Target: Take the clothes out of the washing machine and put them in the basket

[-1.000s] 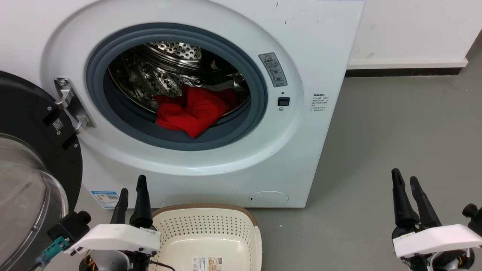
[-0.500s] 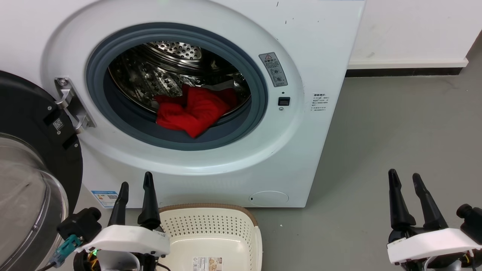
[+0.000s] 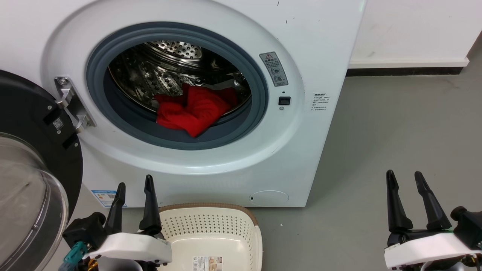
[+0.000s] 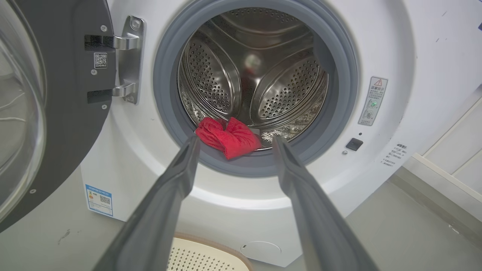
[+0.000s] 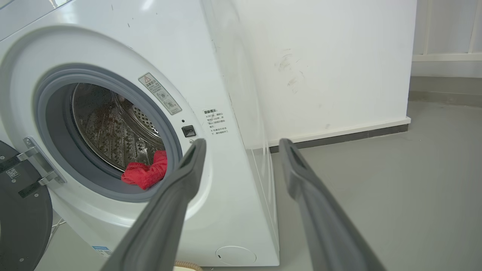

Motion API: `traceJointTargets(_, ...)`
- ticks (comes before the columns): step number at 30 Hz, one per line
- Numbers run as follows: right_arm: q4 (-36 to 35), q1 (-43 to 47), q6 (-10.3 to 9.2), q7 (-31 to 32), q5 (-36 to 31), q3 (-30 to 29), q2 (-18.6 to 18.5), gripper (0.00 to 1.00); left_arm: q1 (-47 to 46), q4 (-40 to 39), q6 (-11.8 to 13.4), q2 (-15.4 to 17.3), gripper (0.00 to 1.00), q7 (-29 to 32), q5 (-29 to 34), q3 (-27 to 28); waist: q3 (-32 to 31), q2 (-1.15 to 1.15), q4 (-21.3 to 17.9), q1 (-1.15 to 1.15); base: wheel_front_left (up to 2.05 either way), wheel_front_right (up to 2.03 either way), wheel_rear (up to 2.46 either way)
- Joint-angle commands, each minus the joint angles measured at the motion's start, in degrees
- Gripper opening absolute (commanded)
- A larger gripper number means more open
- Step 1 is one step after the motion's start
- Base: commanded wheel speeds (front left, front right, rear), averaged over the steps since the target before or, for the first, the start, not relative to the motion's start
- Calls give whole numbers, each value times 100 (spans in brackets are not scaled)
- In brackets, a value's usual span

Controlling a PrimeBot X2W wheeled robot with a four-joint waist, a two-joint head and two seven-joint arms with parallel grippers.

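Both hands are wide open! The left hand (image 3: 135, 180) has kept its fingers spread over the last second and still stands plainly apart, low beside the basket (image 3: 211, 226). The right hand (image 3: 403, 173) stays out over the bare floor, fingers apart and holding nothing. The clothes (image 3: 192, 109) have not budged: a red bundle at the front of the drum (image 3: 158, 71), one fold spilling onto the grey ring (image 3: 260, 94) of the washing machine (image 3: 301, 150). The door (image 3: 22, 124) stands swung open and the basket is empty, so this looks like readying for a first reach, probably by the left hand, which faces the bundle squarely.
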Motion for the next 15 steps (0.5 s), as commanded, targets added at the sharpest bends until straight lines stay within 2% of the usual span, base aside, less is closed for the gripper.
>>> traceJointTargets(1,-95,27,-1,-59,-172,13,-25,100,2,-92,-15,4,100,-52,156,-1,-1,0,0,0,0,0,0)
traceJointTargets(15,-241,175,-2,-258,-912,26,-25,100,186,-172,-123,-72,100,-252,993,101,-9,0,7,0,0,0,0)
